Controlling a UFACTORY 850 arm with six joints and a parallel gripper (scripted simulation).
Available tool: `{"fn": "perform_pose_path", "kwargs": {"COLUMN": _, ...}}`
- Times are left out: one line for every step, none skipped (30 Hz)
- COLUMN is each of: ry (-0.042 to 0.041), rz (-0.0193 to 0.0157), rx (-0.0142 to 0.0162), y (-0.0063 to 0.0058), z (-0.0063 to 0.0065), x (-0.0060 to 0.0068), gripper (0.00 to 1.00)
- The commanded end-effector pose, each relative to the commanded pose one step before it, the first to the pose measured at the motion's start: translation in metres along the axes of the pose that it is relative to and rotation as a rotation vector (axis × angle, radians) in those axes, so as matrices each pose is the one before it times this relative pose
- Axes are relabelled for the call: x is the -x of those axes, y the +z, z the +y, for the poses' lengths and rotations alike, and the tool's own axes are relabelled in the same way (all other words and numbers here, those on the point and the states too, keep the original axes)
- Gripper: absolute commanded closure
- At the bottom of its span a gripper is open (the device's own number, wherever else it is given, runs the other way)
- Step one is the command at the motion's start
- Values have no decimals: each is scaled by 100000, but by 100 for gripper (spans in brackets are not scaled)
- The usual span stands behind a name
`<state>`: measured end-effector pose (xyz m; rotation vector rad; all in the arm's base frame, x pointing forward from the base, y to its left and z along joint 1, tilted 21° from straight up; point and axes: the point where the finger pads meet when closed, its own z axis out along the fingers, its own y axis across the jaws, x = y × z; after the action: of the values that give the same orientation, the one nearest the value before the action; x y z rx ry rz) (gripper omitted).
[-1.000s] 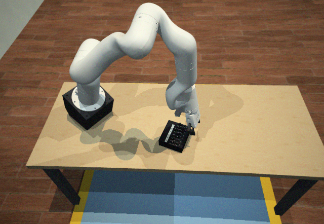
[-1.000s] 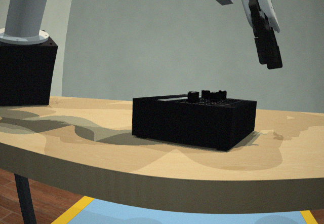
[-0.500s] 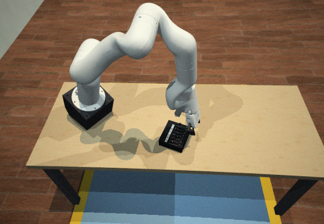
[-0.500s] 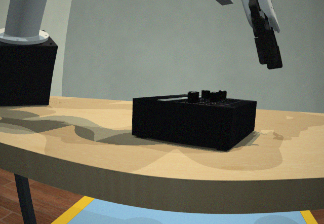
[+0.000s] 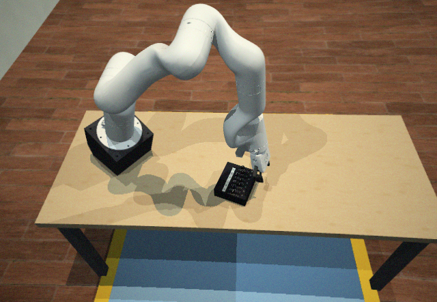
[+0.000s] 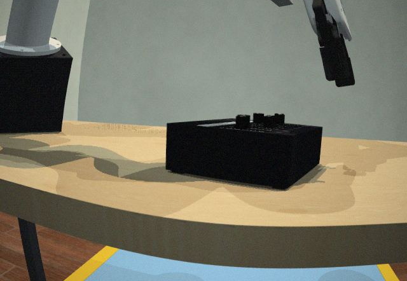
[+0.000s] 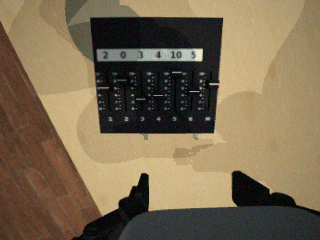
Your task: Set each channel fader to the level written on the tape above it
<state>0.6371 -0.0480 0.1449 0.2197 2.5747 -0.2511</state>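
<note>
The black lighting desk lies on the table; it also shows in the top view and the exterior view. A white tape strip reads 2, 0, 3, 4, 10, 5. Below it stand six channel faders and a master fader at the right. Fader 1 sits mid-high, fader 2 high, fader 3 low, fader 4 in the middle, fader 5 at the top, fader 6 in the middle. My gripper is open and empty, hovering above the table beside the desk's front edge.
The arm's black base stands at the table's back left. The table's edge and the wooden floor show at the left of the wrist view.
</note>
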Motion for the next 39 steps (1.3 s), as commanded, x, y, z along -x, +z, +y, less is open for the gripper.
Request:
{"fn": "perform_pose_path", "kwargs": {"ry": 22, "rz": -160, "rx": 22, "y": -45, "z": 11, "x": 95, "gripper": 0}}
{"fn": "perform_pose_path", "kwargs": {"ry": 0, "rz": 0, "rx": 0, "y": 0, "z": 0, "x": 0, "gripper": 0}}
{"fn": "perform_pose_path", "kwargs": {"ry": 0, "rz": 0, "rx": 0, "y": 0, "z": 0, "x": 0, "gripper": 0}}
{"fn": "perform_pose_path", "kwargs": {"ry": 0, "rz": 0, "rx": 0, "y": 0, "z": 0, "x": 0, "gripper": 0}}
{"fn": "perform_pose_path", "kwargs": {"ry": 0, "rz": 0, "rx": 0, "y": 0, "z": 0, "x": 0, "gripper": 0}}
{"fn": "perform_pose_path", "kwargs": {"ry": 0, "rz": 0, "rx": 0, "y": 0, "z": 0, "x": 0, "gripper": 0}}
{"fn": "perform_pose_path", "kwargs": {"ry": 0, "rz": 0, "rx": 0, "y": 0, "z": 0, "x": 0, "gripper": 0}}
{"fn": "perform_pose_path", "kwargs": {"ry": 107, "rz": 21, "rx": -11, "y": -8, "z": -6, "x": -8, "gripper": 0}}
{"fn": "perform_pose_path", "kwargs": {"ry": 693, "rz": 135, "rx": -70, "y": -50, "z": -40, "x": -50, "gripper": 0}}
{"fn": "perform_pose_path", "kwargs": {"ry": 0, "rz": 0, "rx": 0, "y": 0, "z": 0, "x": 0, "gripper": 0}}
{"fn": "perform_pose_path", "kwargs": {"ry": 0, "rz": 0, "rx": 0, "y": 0, "z": 0, "x": 0, "gripper": 0}}
{"fn": "perform_pose_path", "kwargs": {"ry": 1709, "rz": 332, "rx": -173, "y": -122, "z": -98, "x": -124, "gripper": 0}}
{"fn": "perform_pose_path", "kwargs": {"ry": 3001, "rz": 579, "rx": -303, "y": -214, "z": -173, "x": -217, "gripper": 0}}
{"fn": "perform_pose_path", "kwargs": {"ry": 4435, "rz": 844, "rx": -445, "y": -314, "z": -258, "x": -318, "gripper": 0}}
{"fn": "perform_pose_path", "kwargs": {"ry": 5890, "rz": 1101, "rx": -587, "y": -413, "z": -347, "x": -418, "gripper": 0}}
{"fn": "perform_pose_path", "kwargs": {"ry": 7265, "rz": 1326, "rx": -717, "y": -502, "z": -437, "x": -506, "gripper": 0}}
{"fn": "perform_pose_path", "kwargs": {"ry": 8473, "rz": 1504, "rx": -825, "y": -575, "z": -523, "x": -576, "gripper": 0}}
{"fn": "perform_pose_path", "kwargs": {"ry": 7837, "rz": 1323, "rx": -728, "y": -627, "z": -602, "x": -620, "gripper": 0}}
{"fn": "perform_pose_path", "kwargs": {"ry": 5261, "rz": 785, "rx": -404, "y": -658, "z": -656, "x": -643, "gripper": 0}}
{"fn": "perform_pose_path", "kwargs": {"ry": 6128, "rz": 898, "rx": -460, "y": -672, "z": -669, "x": -657, "gripper": 0}}
{"fn": "perform_pose_path", "kwargs": {"ry": 6559, "rz": 947, "rx": -494, "y": -661, "z": -666, "x": -642, "gripper": 0}}
{"fn": "perform_pose_path", "kwargs": {"ry": 6572, "rz": 941, "rx": -508, "y": -627, "z": -645, "x": -602, "gripper": 0}}
{"fn": "perform_pose_path", "kwargs": {"ry": 6489, "rz": 925, "rx": -518, "y": -573, "z": -605, "x": -541, "gripper": 0}}
{"fn": "perform_pose_path", "kwargs": {"ry": 6450, "rz": 915, "rx": -525, "y": -504, "z": -548, "x": -465, "gripper": 0}}
{"fn": "perform_pose_path", "kwargs": {"ry": 6442, "rz": 908, "rx": -527, "y": -423, "z": -476, "x": -379, "gripper": 0}}
{"fn": "perform_pose_path", "kwargs": {"ry": 6433, "rz": 899, "rx": -523, "y": -336, "z": -394, "x": -290, "gripper": 0}}
{"fn": "perform_pose_path", "kwargs": {"ry": 0, "rz": 0, "rx": 0, "y": 0, "z": 0, "x": 0, "gripper": 0}}
{"fn": "perform_pose_path", "kwargs": {"ry": 0, "rz": 0, "rx": 0, "y": 0, "z": 0, "x": 0, "gripper": 0}}
{"fn": "perform_pose_path", "kwargs": {"ry": 18477, "rz": 2679, "rx": -1722, "y": -248, "z": -303, "x": -204, "gripper": 0}}
{"fn": "perform_pose_path", "kwargs": {"ry": 4102, "rz": 551, "rx": -329, "y": -160, "z": -227, "x": -104, "gripper": 0}}
{"fn": "perform_pose_path", "kwargs": {"ry": 3553, "rz": 499, "rx": -329, "y": -90, "z": -131, "x": -55, "gripper": 0}}
{"fn": "perform_pose_path", "kwargs": {"ry": 5169, "rz": 781, "rx": -657, "y": -36, "z": -54, "x": -21, "gripper": 0}}
{"fn": "perform_pose_path", "kwargs": {"ry": 2786, "rz": 442, "rx": -451, "y": -6, "z": -8, "x": -3, "gripper": 0}}
{"fn": "perform_pose_path", "kwargs": {"ry": 0, "rz": 0, "rx": 0, "y": 0, "z": 0, "x": 0, "gripper": 0}}
{"fn": "perform_pose_path", "kwargs": {"ry": 0, "rz": 0, "rx": 0, "y": 0, "z": 0, "x": 0, "gripper": 0}}
{"fn": "perform_pose_path", "kwargs": {"ry": 0, "rz": 0, "rx": 0, "y": 0, "z": 0, "x": 0, "gripper": 0}}
{"fn": "perform_pose_path", "kwargs": {"ry": 0, "rz": 0, "rx": 0, "y": 0, "z": 0, "x": 0, "gripper": 0}}
{"fn": "perform_pose_path", "kwargs": {"ry": 0, "rz": 0, "rx": 0, "y": 0, "z": 0, "x": 0, "gripper": 0}}
{"fn": "perform_pose_path", "kwargs": {"ry": 0, "rz": 0, "rx": 0, "y": 0, "z": 0, "x": 0, "gripper": 0}}
